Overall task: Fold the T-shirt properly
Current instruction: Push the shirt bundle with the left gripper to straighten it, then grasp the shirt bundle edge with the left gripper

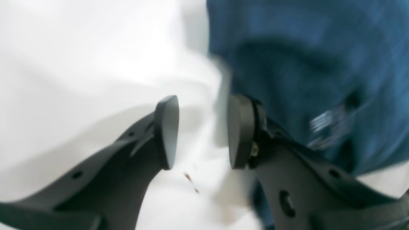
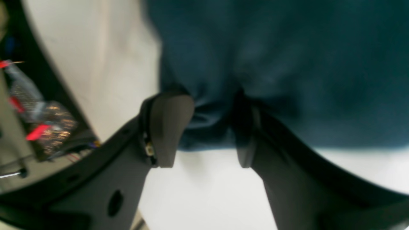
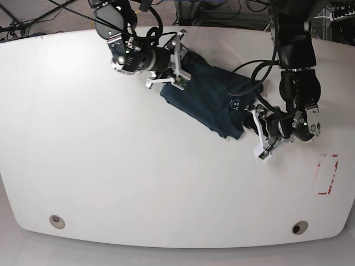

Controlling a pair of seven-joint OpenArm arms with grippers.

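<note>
- One T-shirt (image 3: pixel 208 100), two arms, each with one gripper, one white table (image 3: pixel 111 166)
- Left of the T-shirt in the base view, the right gripper (image 3: pixel 176 65) sits at the shirt's upper-left end; in the right wrist view its two dark pads (image 2: pixel 169 127) stand a moderate way apart with a bunched fold of the cloth (image 2: pixel 211 121) below them, so it grips nothing
- The T-shirt lies in the upper middle of the table, a dark teal-navy bundle stretched diagonally from the right gripper down toward the left gripper; it is folded into a long strip with soft creases, and a small white printed mark (image 3: pixel 235 105) shows near its lower-right end
- In the left wrist view that white mark (image 1: pixel 326 123) is blurred, on the cloth just beyond the right-hand finger
- Right of the T-shirt, the left gripper (image 3: pixel 260 133) sits at the shirt's lower-right end; its pads (image 1: pixel 167 131) are spread apart with bare white table between them, and one finger lies over the shirt's edge, gripping nothing
- The table is white, glossy and rounded at the corners, with two round fittings (image 3: pixel 55 221) near its front edge, well apart from the T-shirt
- A red rectangular outline (image 3: pixel 328 174) is marked on the table beyond the left gripper, far right of the T-shirt
- Black cables (image 3: pixel 249 72) run from the arm over the shirt's right end; beyond the table's far edge, grey floor and more cables
</note>
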